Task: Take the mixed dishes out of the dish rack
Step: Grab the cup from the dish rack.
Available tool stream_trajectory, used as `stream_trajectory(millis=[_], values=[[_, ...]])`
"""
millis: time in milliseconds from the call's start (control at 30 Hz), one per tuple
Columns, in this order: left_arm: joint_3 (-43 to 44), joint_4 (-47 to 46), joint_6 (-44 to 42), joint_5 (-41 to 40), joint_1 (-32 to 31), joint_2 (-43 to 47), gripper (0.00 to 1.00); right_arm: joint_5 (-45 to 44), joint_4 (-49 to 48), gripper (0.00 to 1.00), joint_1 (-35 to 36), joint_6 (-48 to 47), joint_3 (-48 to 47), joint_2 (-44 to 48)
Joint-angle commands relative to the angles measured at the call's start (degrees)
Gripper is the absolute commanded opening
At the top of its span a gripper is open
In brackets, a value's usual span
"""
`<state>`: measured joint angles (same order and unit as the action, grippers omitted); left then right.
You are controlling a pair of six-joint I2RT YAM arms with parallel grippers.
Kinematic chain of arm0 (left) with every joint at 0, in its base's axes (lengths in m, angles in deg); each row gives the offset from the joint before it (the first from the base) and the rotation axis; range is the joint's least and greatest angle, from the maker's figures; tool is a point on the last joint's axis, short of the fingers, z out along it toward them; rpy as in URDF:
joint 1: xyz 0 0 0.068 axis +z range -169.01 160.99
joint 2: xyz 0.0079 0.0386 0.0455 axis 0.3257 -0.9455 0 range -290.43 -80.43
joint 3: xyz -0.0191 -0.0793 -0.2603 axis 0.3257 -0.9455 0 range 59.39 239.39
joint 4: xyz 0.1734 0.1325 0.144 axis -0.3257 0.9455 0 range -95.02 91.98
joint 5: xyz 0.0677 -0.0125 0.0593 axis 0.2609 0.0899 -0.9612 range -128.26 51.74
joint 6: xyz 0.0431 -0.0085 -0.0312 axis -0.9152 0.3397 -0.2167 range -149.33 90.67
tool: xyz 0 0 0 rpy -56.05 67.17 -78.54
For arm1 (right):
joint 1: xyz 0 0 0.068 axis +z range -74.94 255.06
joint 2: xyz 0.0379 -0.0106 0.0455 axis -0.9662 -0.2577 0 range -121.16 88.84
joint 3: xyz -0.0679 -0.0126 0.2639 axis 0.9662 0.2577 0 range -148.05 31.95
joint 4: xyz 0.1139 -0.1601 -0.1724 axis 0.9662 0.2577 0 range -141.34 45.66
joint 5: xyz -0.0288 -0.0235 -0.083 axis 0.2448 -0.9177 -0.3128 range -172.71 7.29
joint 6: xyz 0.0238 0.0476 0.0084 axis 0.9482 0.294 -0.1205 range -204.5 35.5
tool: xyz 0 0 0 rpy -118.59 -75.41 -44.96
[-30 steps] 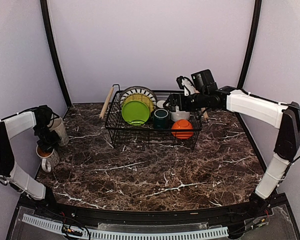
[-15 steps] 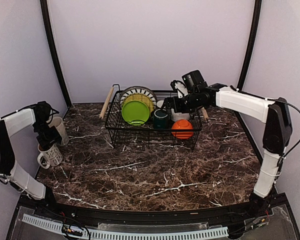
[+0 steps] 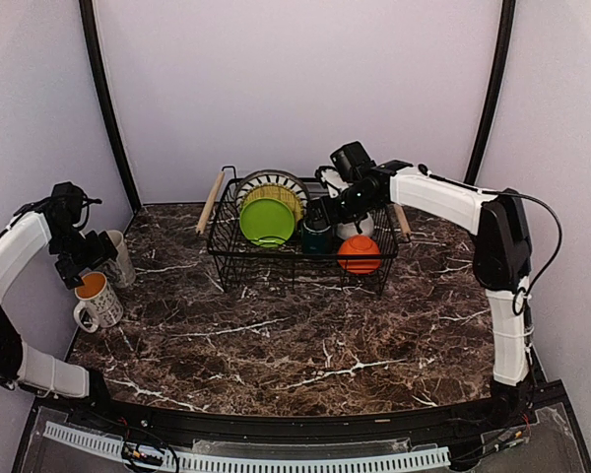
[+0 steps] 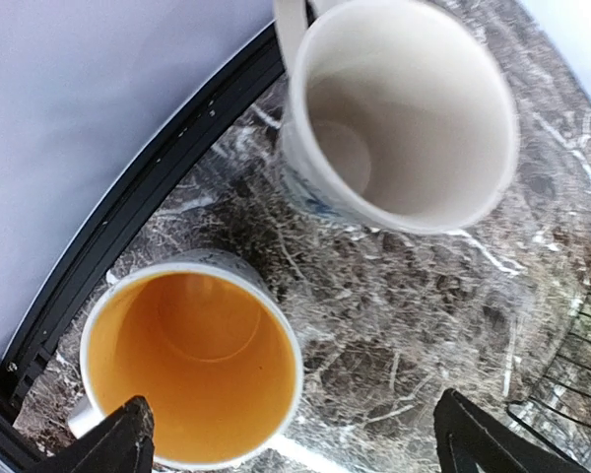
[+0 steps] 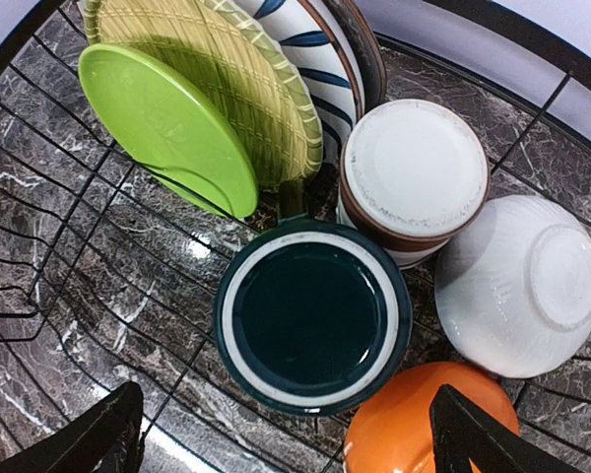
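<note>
- Left gripper (image 4: 295, 443), wide and empty, over the orange-lined mug (image 4: 192, 365) at the table's (image 3: 305, 335) left edge.
- Right gripper (image 5: 286, 434), wide, hangs above the dark green mug (image 5: 313, 325) in the dish rack (image 3: 227, 258), far edge: glazed, likely slippery, breakable; clasp its sides.

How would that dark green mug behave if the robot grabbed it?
The mug looks like glazed ceramic, so it is probably stiff, fairly heavy and breakable. Its glossy surface may be slippery to grip. It seems to sit bottom-up, crowded by the orange bowl and lime plate, so it likely won't roll.
</note>
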<state>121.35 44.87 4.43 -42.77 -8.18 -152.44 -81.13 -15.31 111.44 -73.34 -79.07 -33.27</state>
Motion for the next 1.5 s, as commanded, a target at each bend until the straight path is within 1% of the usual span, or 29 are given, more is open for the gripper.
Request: stream_trajectory(millis=[0,67,100,133,167,200,233,300,400,533,567,667,700,800,867,1000,1100,1200,1300,1333,1367,1467], values=[[1.5,1.5,-3.1,4.9,0.1,5.2,0.99,-4.5,3.9,0.99,0.8,-2.3,-6.3,-5.0],[1.3,-0.9,-5.4,11.0,0.1,7.5,0.99,-5.7,4.8,0.99,0.8,-2.4,-8.4,-6.7],[1.1,-3.0,-6.6,15.8,0.1,8.2,0.99,-6.0,5.2,0.99,0.8,-2.6,-9.2,-7.6],[0.8,-5.5,-7.2,18.5,0.1,9.7,0.99,-5.8,5.5,0.99,0.8,-2.7,-10.2,-8.3],[0.6,-7.0,-8.2,24.5,0.0,10.4,0.99,-5.8,5.6,0.99,0.8,-2.8,-10.9,-9.1],[-0.2,-10.4,-8.4,27.3,0.0,11.8,0.99,-5.7,5.8,0.99,0.9,-2.8,-11.6,-9.9],[-0.6,-11.8,-8.1,32.4,-0.2,12.4,0.99,-5.6,6.0,0.99,1.0,-3.0,-12.3,-10.6],[-1.8,-16.6,-7.1,37.7,-0.8,14.0,0.99,-5.5,6.0,0.99,1.2,-3.3,-13.8,-12.1],[-2.6,-21.0,-6.3,41.8,-2.8,15.0,0.99,-5.4,6.2,0.99,1.6,-3.8,-16.3,-14.5],[-2.4,-23.5,-7.0,42.2,-9.3,14.6,0.99,-7.6,6.3,0.99,1.7,-3.8,-19.6,-18.0],[-2.4,-23.8,-7.2,42.0,-12.6,14.4,0.99,-8.4,6.3,0.99,1.7,-3.9,-20.5,-18.7],[-2.4,-26.3,-6.8,42.5,-16.8,13.3,0.97,-9.3,6.4,0.97,1.7,-4.2,-22.3,-20.2],[-2.4,-26.8,-6.7,42.4,-18.4,13.0,0.97,-9.1,6.4,0.95,1.7,-4.3,-22.6,-20.4],[-2.3,-29.2,-5.8,42.3,-21.1,12.4,0.96,-8.1,6.2,0.83,1.8,-4.5,-22.8,-20.0],[-2.2,-30.5,-5.4,42.1,-22.7,12.0,0.96,-7.7,6.2,0.71,1.9,-4.6,-22.8,-19.3],[-2.2,-33.6,-3.8,42.2,-26.0,10.6,0.97,-6.6,5.8,0.52,2.1,-3.9,-21.0,-15.2],[-2.6,-37.4,-2.5,42.9,-27.6,9.2,0.99,-5.1,1.8,0.42,2.0,-2.8,-15.4,-9.3],[-3.2,-40.9,-0.5,43.4,-29.7,8.1,0.99,-3.6,-4.3,0.34,2.0,-1.1,-8.0,-2.2],[-4.6,-47.0,2.2,44.4,-30.9,6.7,0.99,-1.9,-10.9,0.27,1.9,0.9,-0.8,4.3],[-5.3,-48.4,3.8,44.6,-31.5,6.0,0.99,-0.4,-12.6,0.24,1.7,1.6,1.3,6.0],[-5.6,-51.6,5.5,44.9,-31.8,5.6,0.99,0.8,-14.3,0.22,1.6,2.4,3.0,7.6],[-6.2,-56.4,8.2,45.2,-34.1,2.4,0.99,5.0,-18.8,0.14,1.0,5.5,7.5,11.6]])
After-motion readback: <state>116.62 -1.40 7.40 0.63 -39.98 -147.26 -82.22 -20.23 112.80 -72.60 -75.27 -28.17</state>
